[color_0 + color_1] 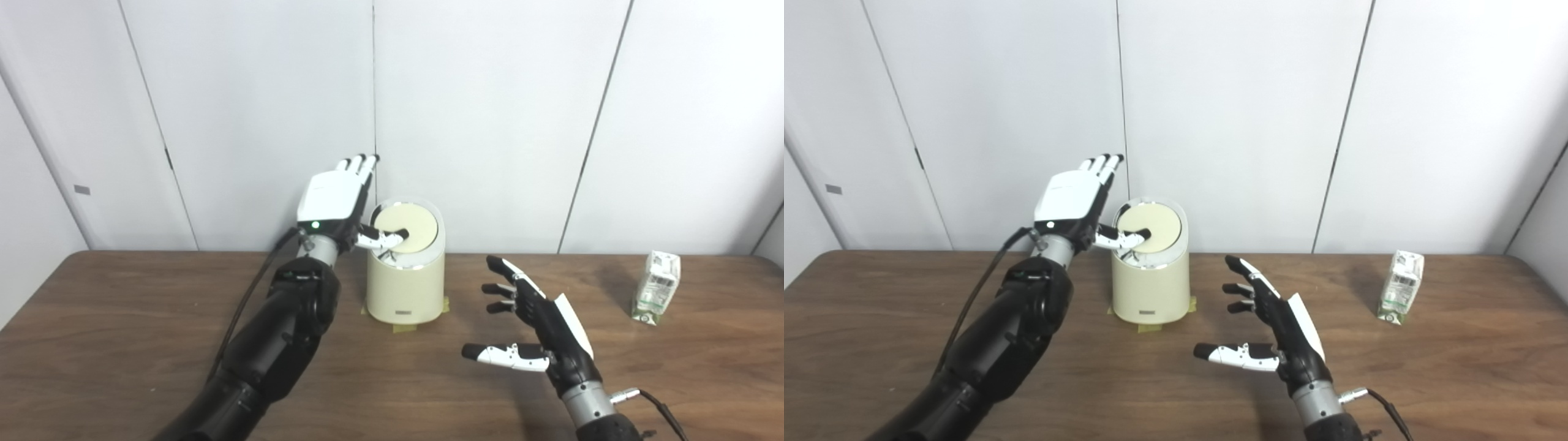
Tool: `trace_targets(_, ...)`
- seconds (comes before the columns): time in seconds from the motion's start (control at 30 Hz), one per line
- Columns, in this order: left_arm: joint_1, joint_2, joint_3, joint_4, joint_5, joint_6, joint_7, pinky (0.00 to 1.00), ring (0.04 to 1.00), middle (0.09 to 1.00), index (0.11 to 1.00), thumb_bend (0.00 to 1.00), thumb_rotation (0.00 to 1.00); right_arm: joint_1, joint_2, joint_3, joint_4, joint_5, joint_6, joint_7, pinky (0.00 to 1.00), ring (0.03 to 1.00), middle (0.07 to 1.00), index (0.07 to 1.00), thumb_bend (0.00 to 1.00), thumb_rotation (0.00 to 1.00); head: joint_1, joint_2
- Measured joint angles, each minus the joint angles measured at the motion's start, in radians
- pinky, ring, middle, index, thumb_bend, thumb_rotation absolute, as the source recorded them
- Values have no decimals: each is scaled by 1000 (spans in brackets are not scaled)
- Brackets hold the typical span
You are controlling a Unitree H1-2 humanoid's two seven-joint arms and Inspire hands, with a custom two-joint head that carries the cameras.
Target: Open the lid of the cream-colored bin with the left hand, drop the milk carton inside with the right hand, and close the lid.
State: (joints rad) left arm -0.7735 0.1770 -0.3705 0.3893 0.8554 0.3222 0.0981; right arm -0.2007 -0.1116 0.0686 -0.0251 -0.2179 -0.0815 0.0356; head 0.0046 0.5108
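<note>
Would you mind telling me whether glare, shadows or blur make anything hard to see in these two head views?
Left eye view: light is even; the bin has a small bright glint on its chrome rim, and the milk carton casts a soft shadow to its left. Right eye view: the same; carton print is too soft to read, and both hands look sharp, without motion blur.

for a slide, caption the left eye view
Left hand thumb on the cream bin lid; right hand open, milk carton untouched.

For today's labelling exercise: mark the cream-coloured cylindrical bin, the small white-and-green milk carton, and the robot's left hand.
cream-coloured cylindrical bin (405,288), left eye view, front wall.
small white-and-green milk carton (656,288), left eye view, front face.
left hand (329,197), left eye view, white back plate.
</note>
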Motion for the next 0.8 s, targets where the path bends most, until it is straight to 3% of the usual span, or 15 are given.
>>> trace_targets(0.2,55,-72,201,10,-166,-116,222,825,1000,1000,1000,966,413,1,-2,0,0,-11,0,0,663,799,901,876,766,252,5,3)
trace_targets(0.3,54,-71,292,-15,-243,-140,259,784,1000,1000,1000,949,441,2,-2,0,0,-11,0,0,661,796,901,880,758,246,6,2)
trace_targets(0.4,66,-49,354,-110,-356,-149,216,885,1000,1000,1000,940,371,2,-3,0,1,-15,-1,0,641,789,897,878,756,246,6,0)
trace_targets(0.5,111,-23,401,-239,-503,-152,111,949,1000,1000,1000,954,319,2,-4,1,2,-17,-2,0,647,789,897,881,760,249,8,-2)
trace_targets(0.6,210,6,419,-355,-601,-141,13,914,969,972,1000,931,301,2,-7,-1,3,-15,-2,0,654,794,902,880,755,239,14,-2)
trace_targets(0.7,326,24,419,-418,-656,-135,-59,731,878,914,952,923,273,2,-13,-2,4,-12,-2,0,655,797,904,883,759,240,18,-6)
trace_targets(0.8,435,34,431,-464,-691,-146,-80,699,832,880,927,927,257,2,-14,-4,5,-4,-2,1,654,794,904,882,761,211,20,-6)
